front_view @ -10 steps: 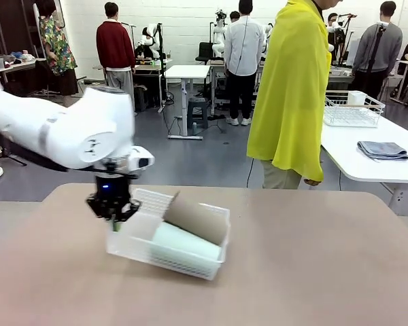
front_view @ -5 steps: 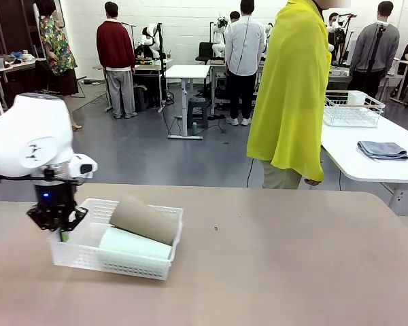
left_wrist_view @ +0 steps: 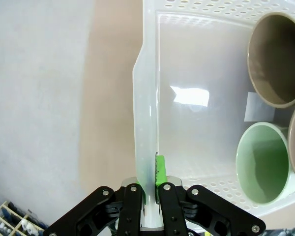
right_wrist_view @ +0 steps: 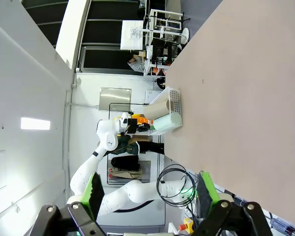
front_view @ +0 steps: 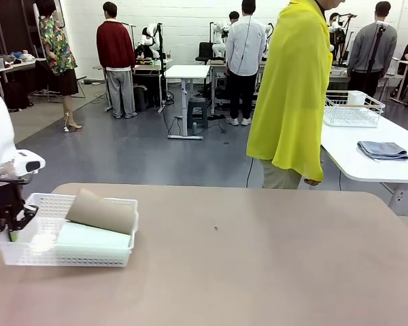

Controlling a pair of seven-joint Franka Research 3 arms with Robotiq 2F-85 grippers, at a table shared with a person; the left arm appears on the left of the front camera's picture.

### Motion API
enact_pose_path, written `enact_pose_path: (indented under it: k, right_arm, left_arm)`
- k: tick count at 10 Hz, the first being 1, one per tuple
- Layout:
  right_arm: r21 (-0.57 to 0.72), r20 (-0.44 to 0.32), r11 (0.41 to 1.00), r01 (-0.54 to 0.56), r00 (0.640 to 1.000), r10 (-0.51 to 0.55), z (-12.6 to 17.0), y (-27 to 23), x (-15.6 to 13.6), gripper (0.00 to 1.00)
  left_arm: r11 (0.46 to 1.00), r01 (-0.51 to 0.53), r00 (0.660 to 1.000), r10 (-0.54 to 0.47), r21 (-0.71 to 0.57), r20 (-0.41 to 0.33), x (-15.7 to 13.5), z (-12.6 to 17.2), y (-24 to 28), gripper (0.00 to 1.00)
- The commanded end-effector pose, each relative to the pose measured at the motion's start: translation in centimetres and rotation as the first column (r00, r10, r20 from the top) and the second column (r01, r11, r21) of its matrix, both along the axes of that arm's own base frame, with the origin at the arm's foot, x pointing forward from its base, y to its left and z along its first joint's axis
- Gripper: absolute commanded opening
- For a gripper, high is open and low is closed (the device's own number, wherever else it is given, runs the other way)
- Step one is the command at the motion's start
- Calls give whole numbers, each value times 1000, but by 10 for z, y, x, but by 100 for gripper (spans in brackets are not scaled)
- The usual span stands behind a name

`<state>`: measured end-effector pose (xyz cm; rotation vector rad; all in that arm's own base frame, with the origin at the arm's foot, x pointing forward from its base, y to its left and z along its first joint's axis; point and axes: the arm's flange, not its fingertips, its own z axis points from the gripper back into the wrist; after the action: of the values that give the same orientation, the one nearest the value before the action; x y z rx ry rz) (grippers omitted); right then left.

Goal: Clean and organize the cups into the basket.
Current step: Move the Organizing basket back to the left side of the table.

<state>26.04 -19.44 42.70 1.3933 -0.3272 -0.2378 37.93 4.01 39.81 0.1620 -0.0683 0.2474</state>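
Three cups, two tan-brown tumblers [front_view: 100, 211] and mint-green tumbler [front_view: 92, 237], lie inside white lattice plastic basket [front_view: 75, 258] at table's near left; left gripper [front_view: 5, 219] pinches its rim, right gripper [right_wrist_view: 146, 194] spread, empty; organizing looks nearly done.

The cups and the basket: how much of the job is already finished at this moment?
Done: the two tan cups and the mint cup all lie on their sides inside the white basket. In hand: the left tool is shut on the basket's rim at the table's left end. Left: probably only releasing the basket.
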Motion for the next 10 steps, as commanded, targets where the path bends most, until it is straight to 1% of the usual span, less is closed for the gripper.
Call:
enact_pose_path:
  k: [1, 6, 7, 10]
  right_arm:
    - [3, 2, 1000, 9, 1000, -9, -2, 2, 1, 100]
    - [3, 2, 1000, 9, 1000, -9, -2, 2, 1, 100]
    - [3, 2, 1000, 9, 1000, -9, -2, 2, 1, 100]
    - [3, 2, 1000, 9, 1000, -9, -2, 2, 1, 100]
  left_arm:
    - [1000, 4, 999, -5, 26, 38, -9, -17, 11, 5]
    - [995, 94, 995, -93, -28, 48, 14, -33, 7, 5]
    - [993, 110, 993, -109, -29, 41, 17, -35, 5, 5]
    - [992, 125, 992, -124, -33, 37, 19, -34, 7, 97]
